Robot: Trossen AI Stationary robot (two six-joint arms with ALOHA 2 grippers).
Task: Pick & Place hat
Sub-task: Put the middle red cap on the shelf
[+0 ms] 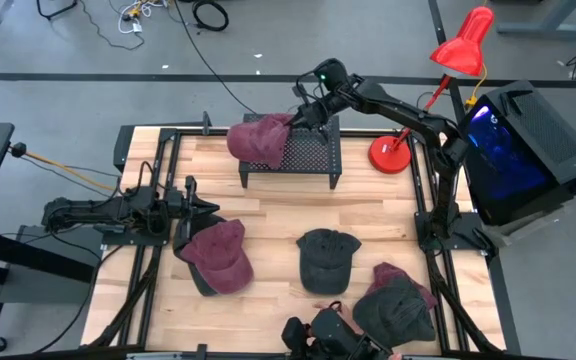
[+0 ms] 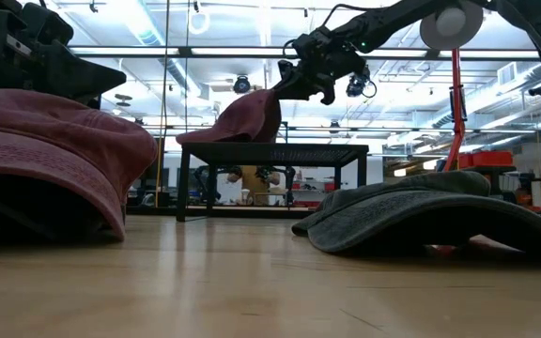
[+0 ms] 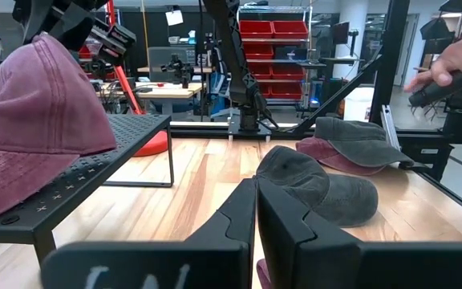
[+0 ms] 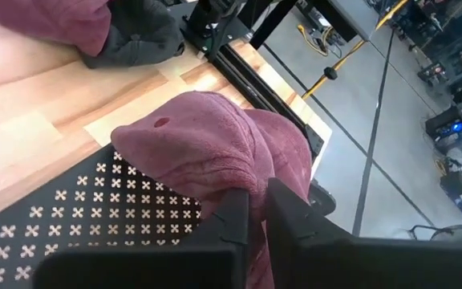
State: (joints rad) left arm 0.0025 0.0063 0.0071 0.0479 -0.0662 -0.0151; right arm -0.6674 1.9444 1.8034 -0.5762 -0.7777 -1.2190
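A maroon hat (image 1: 258, 138) (image 2: 247, 117) (image 4: 207, 144) sits at the left end of the black perforated stand (image 1: 308, 150) (image 2: 270, 150). Its brim (image 2: 203, 136) rests on the stand top. My right gripper (image 1: 301, 113) (image 2: 294, 83) (image 4: 255, 210) is shut on this hat. My left gripper (image 1: 208, 208) (image 3: 257, 193) is shut and hovers at the table's left, just above a second maroon hat (image 1: 218, 255) (image 2: 54, 141) that lies on a dark grey one. I cannot see it touching that hat. My right gripper pinches a fold of the maroon hat's crown (image 4: 257, 178) between its two fingers, on the side away from the brim. It comes slanting down from the table's right. The crown is tilted up at the fingers while the brim lies on the stand.
A dark grey hat (image 1: 326, 258) (image 3: 319, 185) lies mid-table. A grey hat on a maroon one (image 1: 398, 300) (image 3: 359, 140) lies near the right near corner. A red desk lamp (image 1: 408, 150) stands right of the stand. A person's hand (image 3: 455, 64) shows beyond the table.
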